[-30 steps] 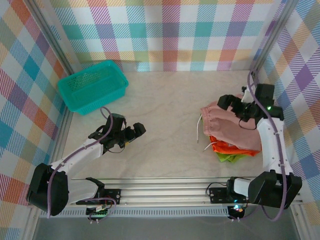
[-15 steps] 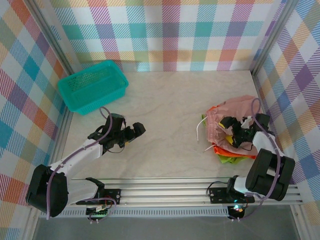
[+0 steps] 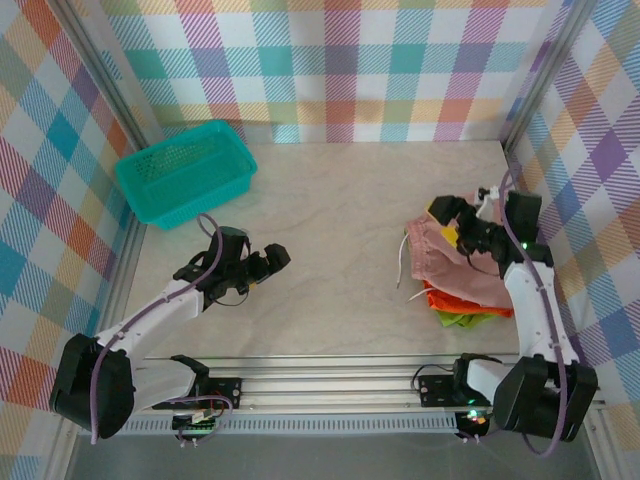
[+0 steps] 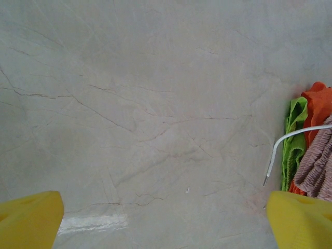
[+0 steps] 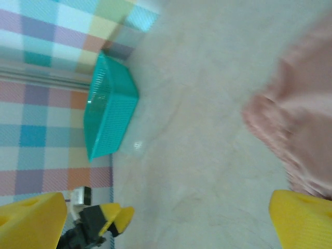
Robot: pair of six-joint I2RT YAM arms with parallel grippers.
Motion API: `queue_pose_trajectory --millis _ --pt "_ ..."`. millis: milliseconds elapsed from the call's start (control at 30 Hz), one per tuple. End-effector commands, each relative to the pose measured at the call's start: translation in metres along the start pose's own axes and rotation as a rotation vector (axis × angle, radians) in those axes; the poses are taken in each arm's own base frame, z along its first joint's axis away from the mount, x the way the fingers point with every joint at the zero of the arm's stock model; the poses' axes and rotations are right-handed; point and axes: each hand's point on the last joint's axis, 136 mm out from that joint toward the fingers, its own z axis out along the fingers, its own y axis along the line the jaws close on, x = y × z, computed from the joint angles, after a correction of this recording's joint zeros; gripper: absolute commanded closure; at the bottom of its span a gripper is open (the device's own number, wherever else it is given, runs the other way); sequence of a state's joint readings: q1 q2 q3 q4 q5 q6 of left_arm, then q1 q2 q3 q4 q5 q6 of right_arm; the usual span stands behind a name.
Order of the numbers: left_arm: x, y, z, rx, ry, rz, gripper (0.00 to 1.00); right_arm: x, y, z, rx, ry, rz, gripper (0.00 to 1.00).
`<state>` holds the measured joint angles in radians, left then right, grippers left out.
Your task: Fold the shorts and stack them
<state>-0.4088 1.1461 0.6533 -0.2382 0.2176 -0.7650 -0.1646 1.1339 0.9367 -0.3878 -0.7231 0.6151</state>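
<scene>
The shorts lie in a pile at the right of the table. The dusty pink pair (image 3: pixel 455 268) is on top, its white drawstring (image 3: pixel 402 262) trailing left. Below it are the orange pair (image 3: pixel 440 298) and the lime green pair (image 3: pixel 455 320). My right gripper (image 3: pixel 452 222) hovers over the pink pair's far edge, open and holding nothing. In the right wrist view the pink cloth (image 5: pixel 301 119) is at the right, beyond the gripper (image 5: pixel 166 220). My left gripper (image 3: pixel 268 266) stands open over bare table, left of centre. Its own view (image 4: pixel 166 223) shows green (image 4: pixel 295 140), orange (image 4: pixel 319 104) and pink (image 4: pixel 316 168) cloth at the right edge.
A teal mesh basket (image 3: pixel 185 172) stands at the far left corner, also in the right wrist view (image 5: pixel 109 104). Plaid walls close the table at the back and both sides. Bare marbled tabletop (image 3: pixel 330 230) lies between the two grippers.
The right arm dipped low over the pile half a second ago and has come back up over its far edge. The pink pair has shifted a little. The left arm has stayed still.
</scene>
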Motion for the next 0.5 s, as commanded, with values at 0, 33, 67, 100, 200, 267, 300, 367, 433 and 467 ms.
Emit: queue_pose_trajectory --millis 0,33,67,100,200,267,300,367,433,467 --pt "-0.005 0.000 -0.009 -0.006 -0.026 0.013 0.00 -0.025 0.008 0.024 -0.017 0.006 -0.022 0.01" --pt "-0.006 -0.001 -0.010 -0.004 -0.031 0.015 0.00 -0.032 0.007 0.033 -0.018 0.010 -0.026 0.00" --pt "-0.007 -0.001 -0.011 -0.001 -0.034 0.017 0.00 -0.040 0.003 0.043 -0.018 0.015 -0.026 0.01" --pt "-0.008 -0.003 -0.012 0.003 -0.038 0.018 0.00 -0.050 -0.003 0.051 -0.007 0.013 -0.032 0.01" --pt "-0.003 0.001 -0.015 -0.016 -0.023 0.016 0.00 -0.069 -0.034 0.072 0.075 -0.001 -0.043 0.00" --pt "-0.003 0.003 -0.017 -0.020 -0.028 0.016 0.00 -0.073 -0.060 0.085 0.125 0.011 -0.021 0.01" --pt "-0.004 0.003 -0.019 -0.018 -0.033 0.017 0.00 -0.072 -0.074 0.091 0.142 0.024 0.001 0.01" --pt "-0.003 0.005 -0.020 -0.023 -0.036 0.019 0.00 -0.065 -0.102 0.100 0.166 0.046 0.059 0.01" --pt "-0.002 0.007 -0.020 -0.028 -0.038 0.019 0.00 -0.058 -0.127 0.106 0.174 0.051 0.120 0.01" --pt "-0.002 0.007 -0.020 -0.030 -0.041 0.018 0.00 -0.052 -0.140 0.108 0.176 0.051 0.156 0.01"
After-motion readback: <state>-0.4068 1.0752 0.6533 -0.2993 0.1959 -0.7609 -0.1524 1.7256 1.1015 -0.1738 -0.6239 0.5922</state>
